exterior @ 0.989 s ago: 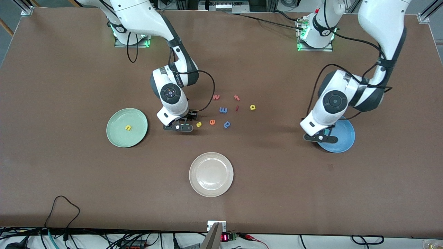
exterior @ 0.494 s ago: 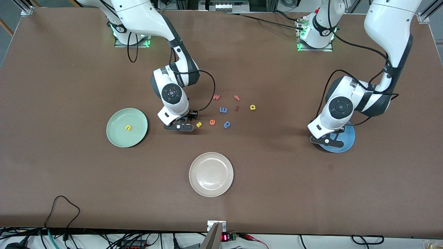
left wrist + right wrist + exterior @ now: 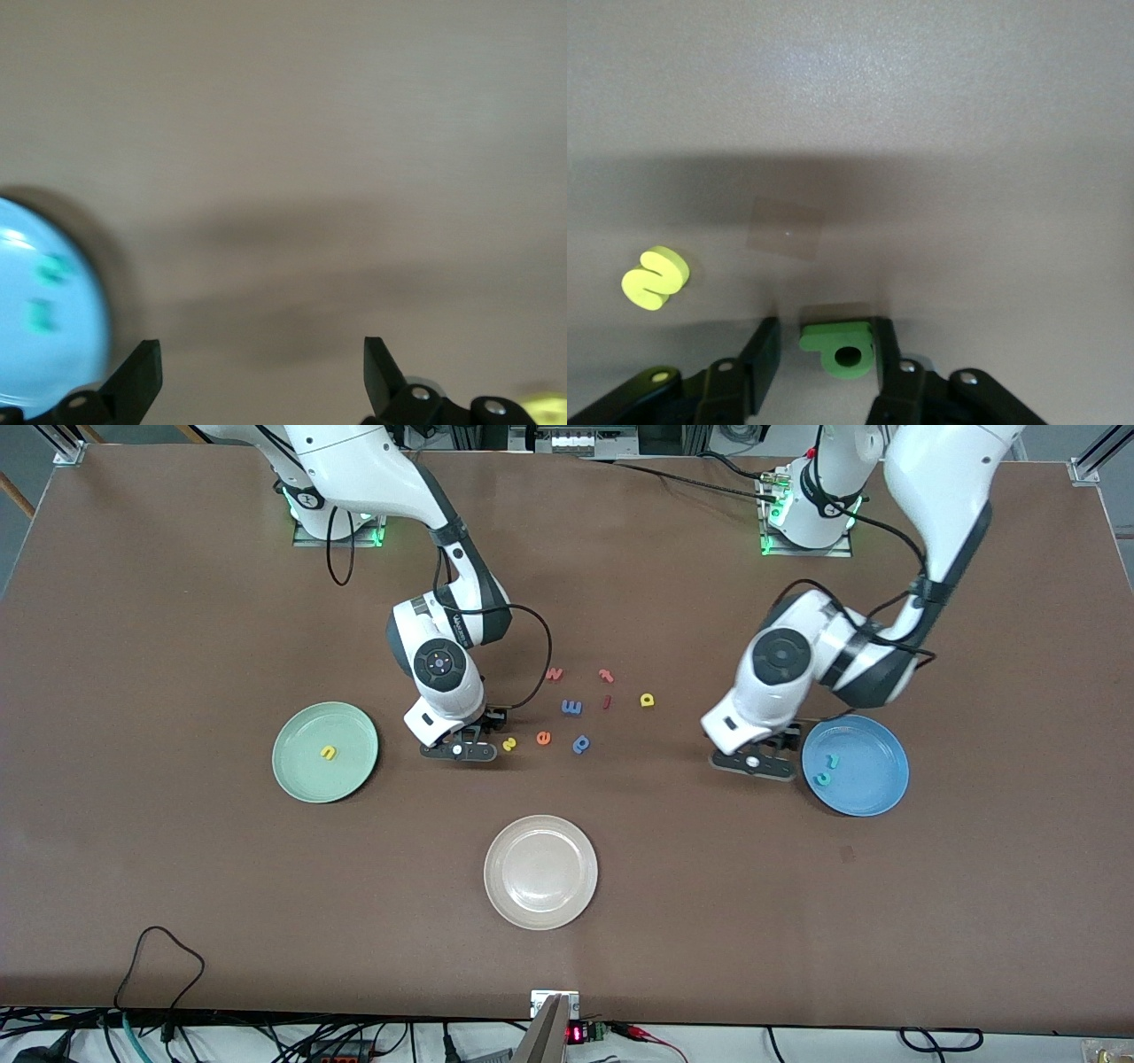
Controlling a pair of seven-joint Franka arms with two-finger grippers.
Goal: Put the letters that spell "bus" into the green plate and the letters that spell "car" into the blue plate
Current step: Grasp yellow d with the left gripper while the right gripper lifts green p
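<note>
Closing around the green b (image 3: pixel 843 347), the right gripper (image 3: pixel 824 359) stands low at the table (image 3: pixel 177 886) with one pad touching the letter and a gap at the other; the yellow s (image 3: pixel 508 744) lies just beside it. The left gripper (image 3: pixel 261 376) has its jaws wide open and empty, over bare table beside the blue plate (image 3: pixel 873 797). That plate holds the teal c (image 3: pixel 823 779) and teal r (image 3: pixel 830 760). The green plate (image 3: pixel 292 766) holds the yellow u (image 3: pixel 329 753). The off-white plate (image 3: pixel 540 908) holds nothing. The blue a (image 3: pixel 648 700) lies on the table among the loose letters. A second ago the left gripper was over the blue plate; it has since moved off toward the table's middle.
</note>
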